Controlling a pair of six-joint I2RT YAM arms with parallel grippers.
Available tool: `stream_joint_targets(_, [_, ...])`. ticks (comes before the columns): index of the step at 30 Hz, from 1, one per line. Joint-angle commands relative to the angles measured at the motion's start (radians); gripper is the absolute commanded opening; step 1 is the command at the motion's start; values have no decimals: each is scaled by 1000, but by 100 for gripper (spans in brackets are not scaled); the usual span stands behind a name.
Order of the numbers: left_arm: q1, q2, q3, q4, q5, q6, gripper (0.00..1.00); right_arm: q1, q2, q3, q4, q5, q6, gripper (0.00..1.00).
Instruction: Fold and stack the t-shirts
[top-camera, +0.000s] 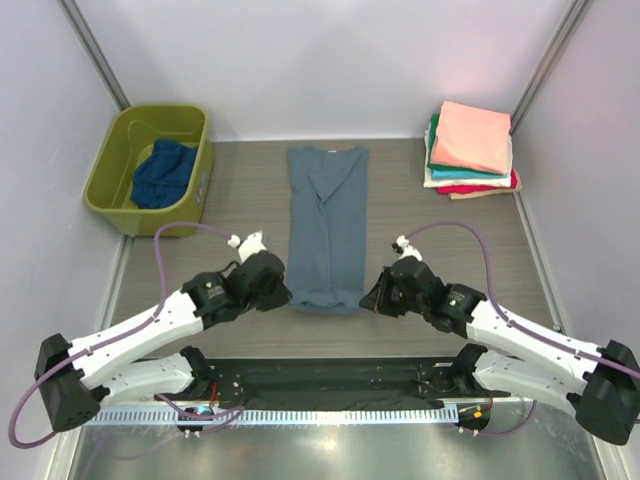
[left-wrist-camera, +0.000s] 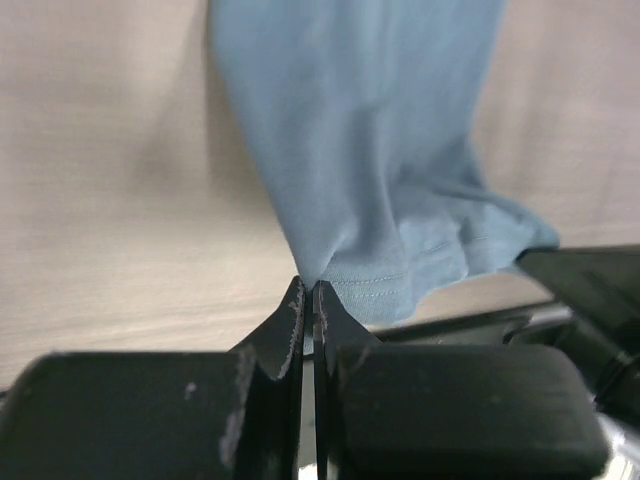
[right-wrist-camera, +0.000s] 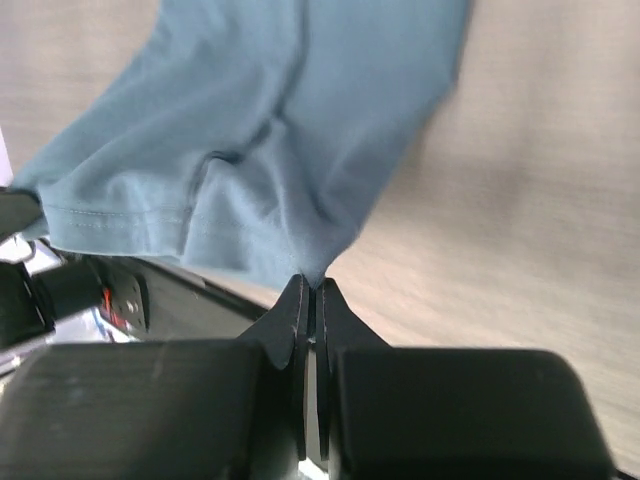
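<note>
The grey-blue t-shirt (top-camera: 327, 225) lies as a long narrow strip down the middle of the table, collar at the far end. My left gripper (top-camera: 284, 297) is shut on its near left hem corner (left-wrist-camera: 345, 270). My right gripper (top-camera: 368, 298) is shut on its near right hem corner (right-wrist-camera: 300, 240). Both corners are lifted a little off the table. A stack of folded shirts (top-camera: 470, 150) sits at the far right, salmon pink on top, with teal, white and red below. The navy shirt (top-camera: 163, 172) lies crumpled in the tub.
The olive-green plastic tub (top-camera: 112, 172) stands at the far left. A black strip (top-camera: 330, 380) runs along the near table edge between the arm bases. Grey walls close in the table on the left, right and far sides.
</note>
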Motion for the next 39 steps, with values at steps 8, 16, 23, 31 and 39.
stream_joint_targets(8, [291,349,430,-54,-25,331,0,-154,277,437,-12,170,-316,1])
stream_joint_targets(16, [445,652,736,-28,64,446,0,-296,579,664,14,121,-461,1])
stream_joint_targets(23, [519,884,913,-31,133,493,0,-369,745,765,46,67,-471,1])
stream_joint_targets(31, [565,1077,1081,-50,214,514,0,-434,912,844,60,47,-476,1])
stream_joint_targets(39, [594,1201,1213,-105,239,523,4,-460,1027,920,62,-20,-479,1])
